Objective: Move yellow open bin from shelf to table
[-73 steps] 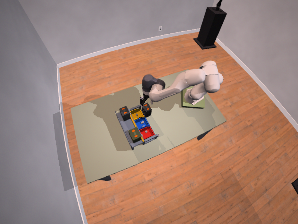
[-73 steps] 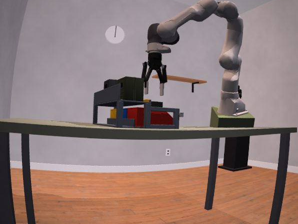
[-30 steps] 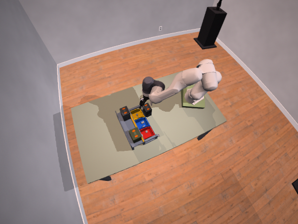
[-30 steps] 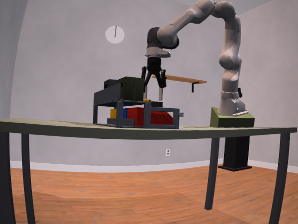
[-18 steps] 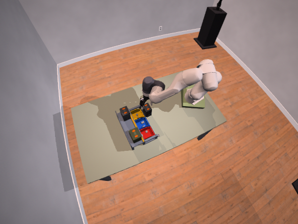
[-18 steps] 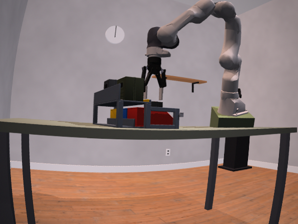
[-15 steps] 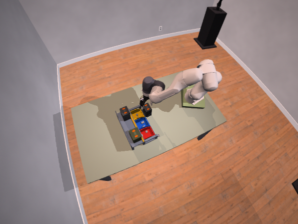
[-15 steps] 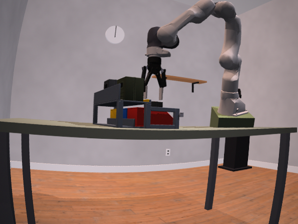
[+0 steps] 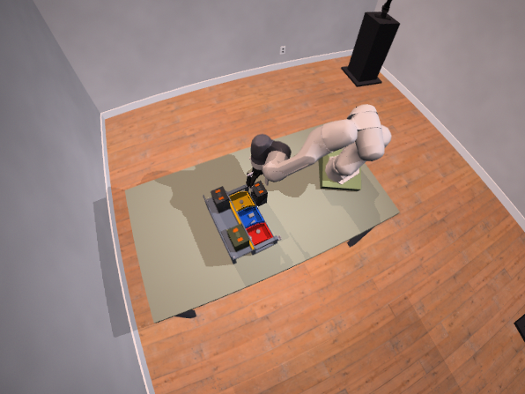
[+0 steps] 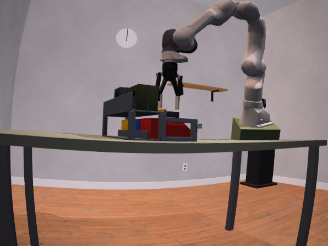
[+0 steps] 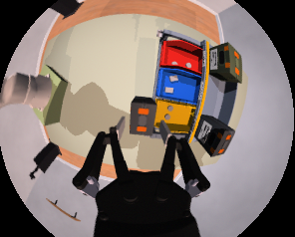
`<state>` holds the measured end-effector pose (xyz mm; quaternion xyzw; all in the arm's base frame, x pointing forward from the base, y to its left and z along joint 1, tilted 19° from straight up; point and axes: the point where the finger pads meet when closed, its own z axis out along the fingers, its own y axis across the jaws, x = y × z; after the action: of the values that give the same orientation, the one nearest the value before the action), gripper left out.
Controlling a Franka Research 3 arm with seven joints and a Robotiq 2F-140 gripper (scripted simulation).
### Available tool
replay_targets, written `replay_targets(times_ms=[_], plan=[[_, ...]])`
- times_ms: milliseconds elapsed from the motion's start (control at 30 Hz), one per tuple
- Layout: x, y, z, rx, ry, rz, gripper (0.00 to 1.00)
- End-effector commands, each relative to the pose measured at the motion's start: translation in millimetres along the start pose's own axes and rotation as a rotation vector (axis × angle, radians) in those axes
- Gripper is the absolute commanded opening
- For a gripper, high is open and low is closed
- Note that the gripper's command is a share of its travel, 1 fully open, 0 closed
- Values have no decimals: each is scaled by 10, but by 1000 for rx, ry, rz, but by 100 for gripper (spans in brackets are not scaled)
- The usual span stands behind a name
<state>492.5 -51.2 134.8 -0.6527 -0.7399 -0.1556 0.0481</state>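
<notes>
The yellow open bin sits at the far end of the grey shelf, in a row with a blue bin and a red bin. In the wrist view the yellow bin lies just ahead of my fingers, with the blue bin and the red bin beyond it. My gripper is open and empty. It points down and hovers a little above the shelf's upper frame, over a dark box next to the yellow bin's front.
Two more dark boxes with orange marks stand on the shelf's upper level behind the bins. The robot's green base block stands at the table's right. A wall shelf hangs behind.
</notes>
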Motion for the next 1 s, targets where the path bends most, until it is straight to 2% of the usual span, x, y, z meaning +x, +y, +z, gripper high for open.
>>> replay_targets(times_ms=[0, 300, 467, 867, 900, 967], plan=[[3, 1, -18, 0, 2, -2, 57], [3, 1, -18, 0, 2, -2, 57], [8, -5, -24, -1, 2, -259, 57], [8, -5, -24, -1, 2, -259, 57], [-1, 2, -23, 2, -2, -219, 57], [6, -3, -21, 1, 0, -261, 57]])
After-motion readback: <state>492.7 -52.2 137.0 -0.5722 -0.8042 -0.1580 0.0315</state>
